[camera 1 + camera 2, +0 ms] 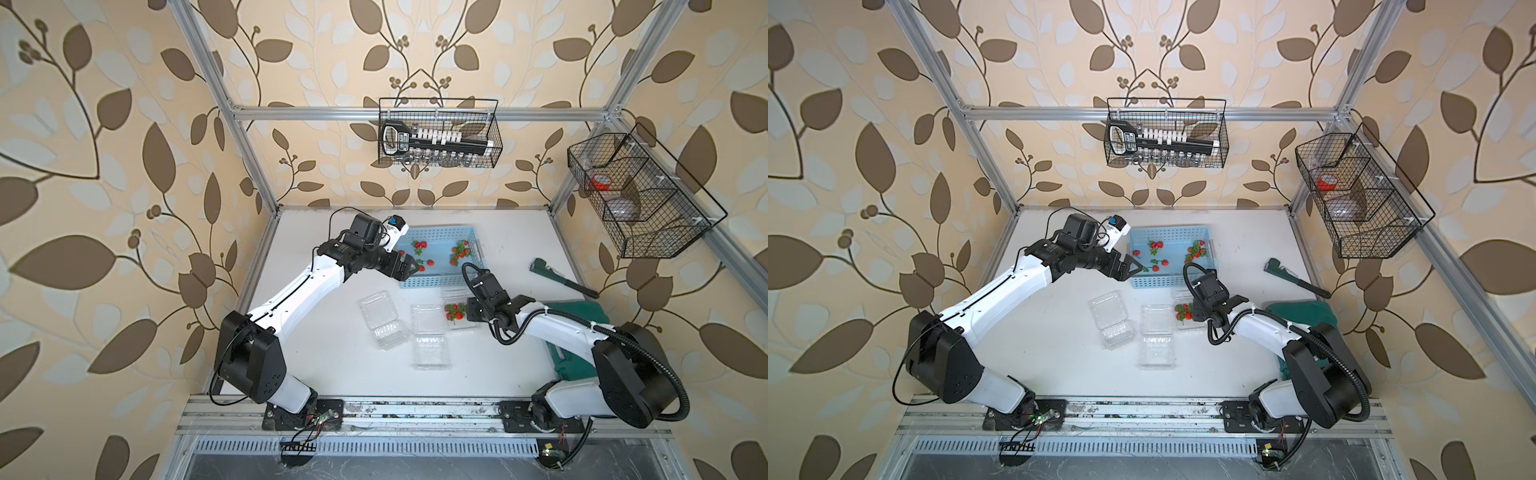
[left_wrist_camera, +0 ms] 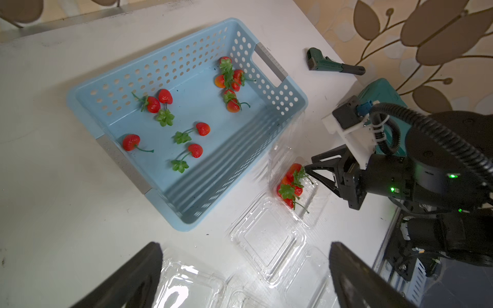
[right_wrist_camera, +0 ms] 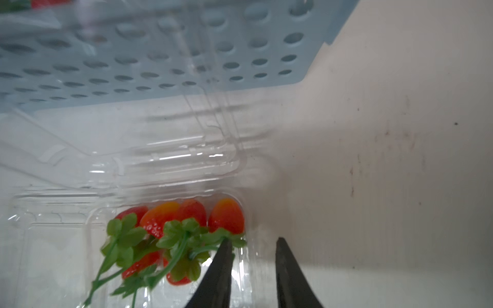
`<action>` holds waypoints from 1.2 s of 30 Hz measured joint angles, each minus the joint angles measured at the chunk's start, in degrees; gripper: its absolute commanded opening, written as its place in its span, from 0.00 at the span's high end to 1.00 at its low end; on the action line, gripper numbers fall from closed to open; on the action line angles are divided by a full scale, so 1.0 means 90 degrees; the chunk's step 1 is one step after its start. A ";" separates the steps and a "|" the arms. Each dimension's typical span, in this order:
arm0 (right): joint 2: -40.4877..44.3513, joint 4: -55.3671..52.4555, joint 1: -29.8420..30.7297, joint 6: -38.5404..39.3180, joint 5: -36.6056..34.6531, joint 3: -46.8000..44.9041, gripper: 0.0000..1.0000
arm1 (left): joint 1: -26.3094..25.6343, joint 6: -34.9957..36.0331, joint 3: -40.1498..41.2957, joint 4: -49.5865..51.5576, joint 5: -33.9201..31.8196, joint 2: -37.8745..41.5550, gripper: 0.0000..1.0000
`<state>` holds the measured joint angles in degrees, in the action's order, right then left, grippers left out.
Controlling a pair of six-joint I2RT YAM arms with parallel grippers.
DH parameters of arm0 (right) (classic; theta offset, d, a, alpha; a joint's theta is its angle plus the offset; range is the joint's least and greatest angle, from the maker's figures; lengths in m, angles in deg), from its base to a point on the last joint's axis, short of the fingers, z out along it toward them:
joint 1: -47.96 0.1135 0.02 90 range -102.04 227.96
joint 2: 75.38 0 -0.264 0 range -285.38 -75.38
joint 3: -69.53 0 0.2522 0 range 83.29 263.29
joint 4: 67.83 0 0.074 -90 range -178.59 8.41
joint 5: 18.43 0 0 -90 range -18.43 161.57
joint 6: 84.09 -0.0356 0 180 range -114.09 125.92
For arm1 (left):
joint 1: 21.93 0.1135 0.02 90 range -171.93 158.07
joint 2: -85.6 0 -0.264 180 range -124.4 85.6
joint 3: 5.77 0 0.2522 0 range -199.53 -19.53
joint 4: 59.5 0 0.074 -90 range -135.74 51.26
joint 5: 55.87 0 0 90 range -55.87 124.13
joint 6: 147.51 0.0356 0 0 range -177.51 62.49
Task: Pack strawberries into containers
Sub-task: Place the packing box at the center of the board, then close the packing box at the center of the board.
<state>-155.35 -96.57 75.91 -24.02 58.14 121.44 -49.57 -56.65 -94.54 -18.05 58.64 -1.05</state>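
Strawberries [image 3: 186, 216], small glossy red berries, some shading to orange, each with a leafy green tuft and a thin green stem, lie in two places. A tangled cluster of about five sits in the open clear plastic clamshell container [image 2: 310, 210] nearest the right arm, heaped against one wall with stems crossing; the other berries [image 2: 153, 104] lie on the floor of the light blue perforated plastic basket [image 2: 226, 165], a clump near one grey handle, loose ones toward the other end. Two more clear clamshells [image 1: 380, 318] [image 1: 428, 332] lie open beside the filled one on the white tabletop [image 1: 332, 374], just in front of the basket. The right gripper [image 3: 252, 241] has its black fingers a narrow gap apart with nothing between them; one fingertip [image 3: 225, 244] touches the leafy top of the outermost berry at the container's wall. The left gripper [image 2: 245, 244] is spread wide and holds nothing; it hovers at the basket's corner nearest the left arm. A dark green pipe wrench [image 1: 563, 279] lies well apart to the right; a green case [image 1: 582, 316] sits under the right arm.
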 measured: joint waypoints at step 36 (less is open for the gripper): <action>0.2212 -0.0158 -0.1790 -0.0578 0.2875 -0.1372 0.63 | -0.1105 0.0027 -0.2310 -0.0389 0.0092 -0.3218 0.11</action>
<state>-135.44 -97.99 59.80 -29.22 84.01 109.09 -59.51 -56.41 -115.32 -21.55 59.47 -30.01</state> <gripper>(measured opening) 0.367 0.892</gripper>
